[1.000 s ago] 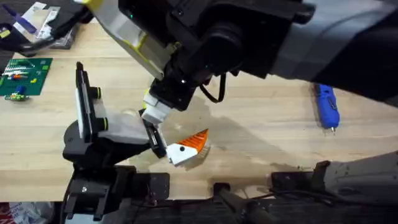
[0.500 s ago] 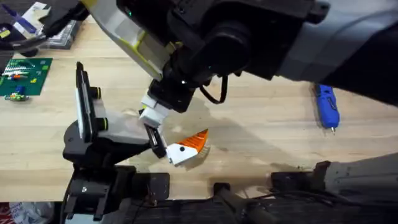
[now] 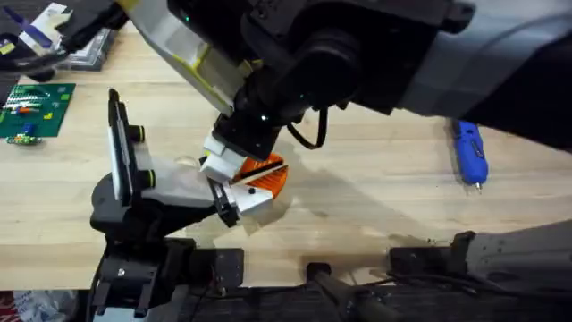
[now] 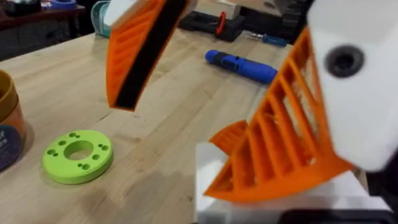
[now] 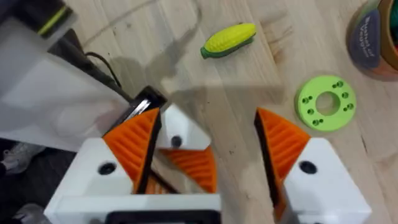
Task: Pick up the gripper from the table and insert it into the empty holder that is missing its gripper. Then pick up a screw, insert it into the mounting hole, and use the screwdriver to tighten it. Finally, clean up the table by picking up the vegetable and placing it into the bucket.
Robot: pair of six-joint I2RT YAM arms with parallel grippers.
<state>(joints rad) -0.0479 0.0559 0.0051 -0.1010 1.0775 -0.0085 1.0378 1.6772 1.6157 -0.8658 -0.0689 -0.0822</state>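
Observation:
The gripper [image 3: 255,185], a white wedge with an orange ribbed face and a black dot, lies tilted right beside the holder's slanted bracket [image 3: 223,204]. The holder's pale grey block [image 3: 170,183] sits on a black pedestal. My right gripper [image 5: 206,112] is open and straddles the gripper piece [image 5: 180,140], which rests against one finger [image 5: 134,149]; bare wood shows before the other finger [image 5: 283,140]. The blue screwdriver [image 3: 469,152] lies far right, and shows too in the left wrist view [image 4: 242,65]. The vegetable, a yellow corn cob [image 5: 229,38], lies beyond. The screw is out of view.
A green ring [image 5: 326,102] lies near a round labelled tub [image 5: 379,37], possibly the bucket. A tall black plate with yellow-green knobs [image 3: 119,143] stands on the holder. A green board [image 3: 36,109] and clutter sit at the far left. The raised arm hides the table's middle.
The gripper piece has turned beside the holder's bracket, its orange face now uppermost. The right gripper has come down around it.

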